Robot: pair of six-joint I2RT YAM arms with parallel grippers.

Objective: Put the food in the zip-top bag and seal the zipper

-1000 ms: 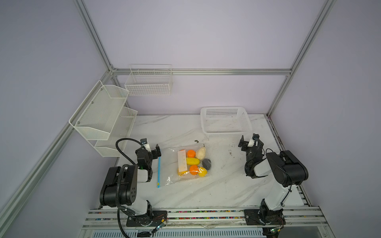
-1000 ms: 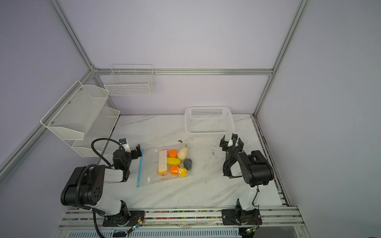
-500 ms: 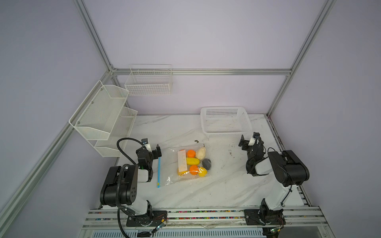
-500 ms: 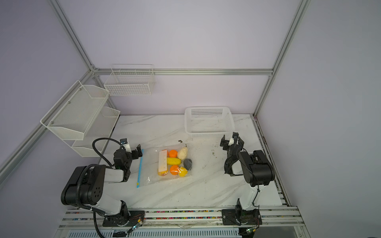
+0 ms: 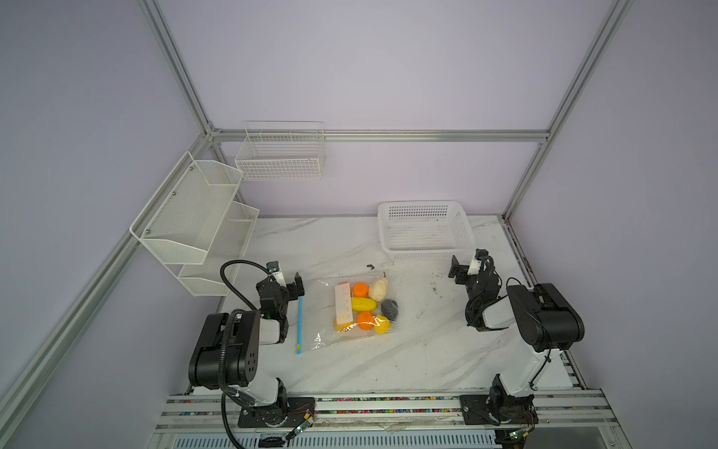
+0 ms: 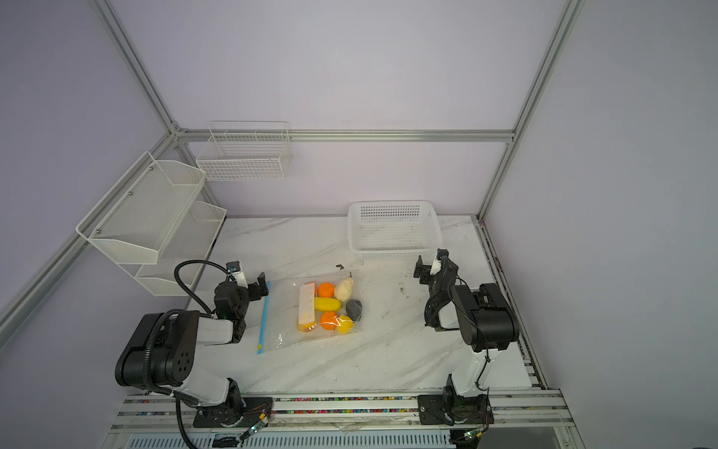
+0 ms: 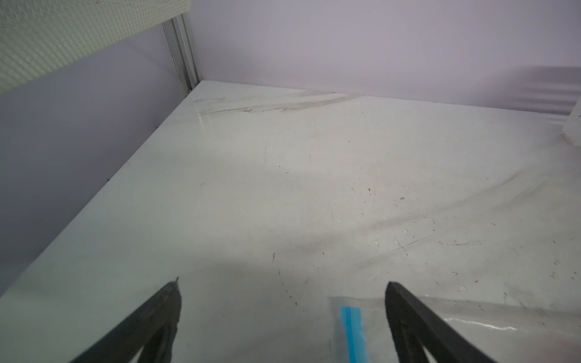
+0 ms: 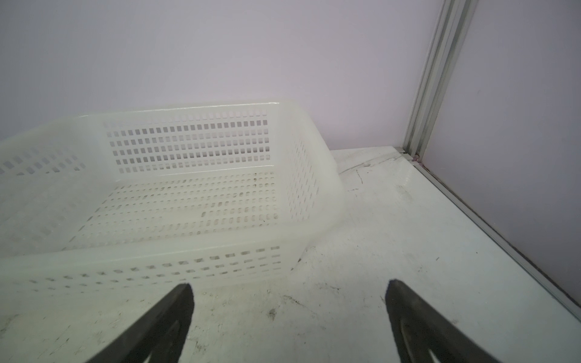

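Observation:
The clear zip-top bag [image 5: 318, 307] [image 6: 283, 307] lies flat mid-table in both top views. The food is inside it, beside a white label: orange balls [image 5: 360, 289], a long yellow fruit [image 5: 363, 304], a cream bulb [image 5: 379, 289], a dark lump [image 5: 389, 308]. The blue zipper [image 5: 299, 324] [image 6: 264, 322] runs straight along the bag's left edge, with its yellowish slider [image 5: 298, 346] at the near end. My left gripper [image 5: 288, 279] [image 7: 283, 284] is open and empty over the zipper's far end [image 7: 352, 330]. My right gripper [image 5: 468, 266] [image 8: 289, 284] is open and empty, right of the bag.
A white perforated basket [image 5: 427, 254] [image 8: 188, 267] stands at the back right, just beyond my right gripper. White mesh shelves [image 5: 194, 217] hang on the left wall and a wire basket [image 5: 281, 155] on the back wall. The frame rail [image 8: 503, 239] borders the table's right side.
Both arms have shifted only slightly. The bag and the food lie as before.

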